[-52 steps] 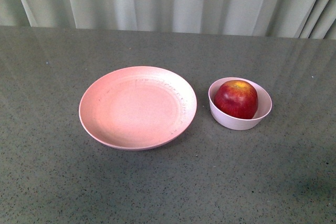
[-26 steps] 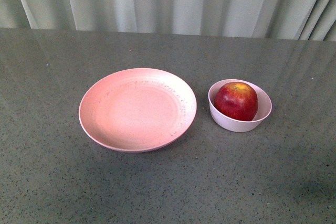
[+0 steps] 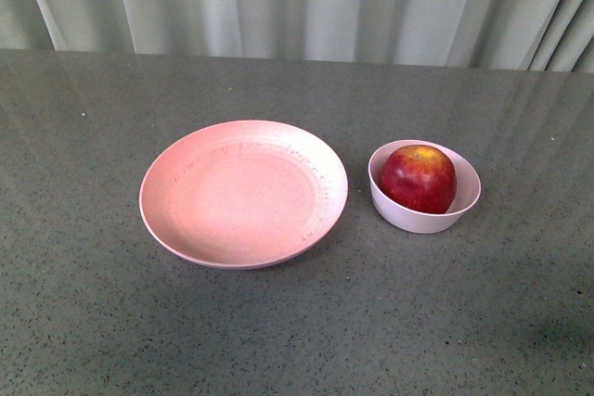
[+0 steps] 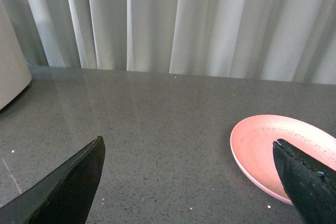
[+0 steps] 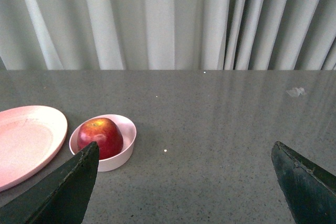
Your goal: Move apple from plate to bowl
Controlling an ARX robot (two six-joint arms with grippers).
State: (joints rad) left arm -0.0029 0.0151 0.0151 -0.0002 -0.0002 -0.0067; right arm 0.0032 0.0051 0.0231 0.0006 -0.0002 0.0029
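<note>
Apple seated in bowl, just right of bare plate on counter. Task apparently finished. Left hand and right hand spread apart, holding nothing, probably pulled clear near the counter's front edge.

A grey speckled bench with a glossy surface fills most of the front view and carries pale streaks of reflected light. Behind its far edge hangs a pale grey-white curtain in vertical folds. In the left wrist view, a curved off-white object stands at the frame's edge. A small whitish scrap lies on the bench in the right wrist view.
</note>
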